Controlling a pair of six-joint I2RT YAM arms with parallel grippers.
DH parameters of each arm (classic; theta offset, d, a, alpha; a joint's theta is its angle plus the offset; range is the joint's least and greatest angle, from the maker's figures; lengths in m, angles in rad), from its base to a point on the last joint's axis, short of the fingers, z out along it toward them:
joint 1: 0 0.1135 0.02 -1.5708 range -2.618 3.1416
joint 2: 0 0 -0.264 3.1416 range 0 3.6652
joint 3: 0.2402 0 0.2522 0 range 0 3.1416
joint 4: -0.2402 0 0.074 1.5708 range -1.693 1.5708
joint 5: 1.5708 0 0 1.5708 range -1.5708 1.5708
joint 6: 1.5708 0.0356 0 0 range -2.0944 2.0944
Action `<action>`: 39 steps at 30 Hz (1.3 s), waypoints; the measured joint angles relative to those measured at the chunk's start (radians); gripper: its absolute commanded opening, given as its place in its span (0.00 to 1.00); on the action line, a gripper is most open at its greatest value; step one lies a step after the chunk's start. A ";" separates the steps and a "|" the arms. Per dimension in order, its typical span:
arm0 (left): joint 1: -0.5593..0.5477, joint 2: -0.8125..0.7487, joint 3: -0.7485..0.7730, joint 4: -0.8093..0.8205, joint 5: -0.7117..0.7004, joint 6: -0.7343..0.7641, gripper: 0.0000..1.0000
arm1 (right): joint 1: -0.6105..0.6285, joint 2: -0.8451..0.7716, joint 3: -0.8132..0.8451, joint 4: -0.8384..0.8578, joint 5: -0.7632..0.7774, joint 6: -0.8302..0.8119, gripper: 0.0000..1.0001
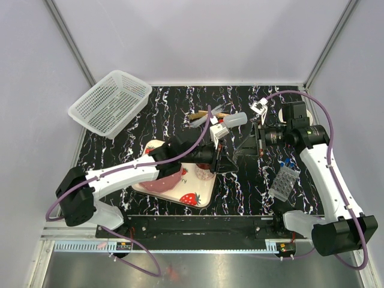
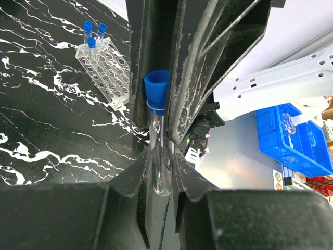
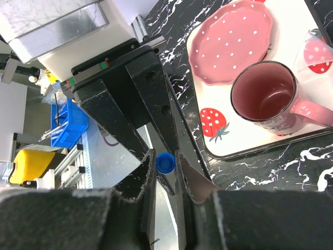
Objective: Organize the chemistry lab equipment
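A clear tube with a blue cap hangs in mid-air between both grippers, above the table's middle. My left gripper is shut on its rounded glass end. From the opposite side my right gripper is closed around the capped end, the blue cap sitting between its fingers. From above, the left gripper and right gripper meet tip to tip. The clear rack lies at the right; in the left wrist view the rack holds three blue-capped tubes. A translucent bottle and a wooden tool lie behind.
A white mesh basket sits at the back left. The strawberry tray lies under the left arm; in the right wrist view the tray carries a pink plate and a pink cup.
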 measured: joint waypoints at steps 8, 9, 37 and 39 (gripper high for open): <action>0.001 -0.066 -0.018 -0.052 -0.098 0.034 0.73 | -0.010 0.000 0.027 -0.051 0.075 -0.060 0.13; 0.003 -0.096 -0.027 -0.059 -0.117 0.044 0.77 | -0.019 -0.004 0.035 -0.055 0.084 -0.068 0.13; 0.306 -0.818 -0.351 -0.574 -0.612 0.457 0.99 | -0.499 -0.282 -0.391 -0.073 0.604 -0.658 0.17; 0.306 -0.818 -0.351 -0.575 -0.612 0.464 0.99 | -0.499 -0.289 -0.415 -0.041 0.612 -0.674 0.17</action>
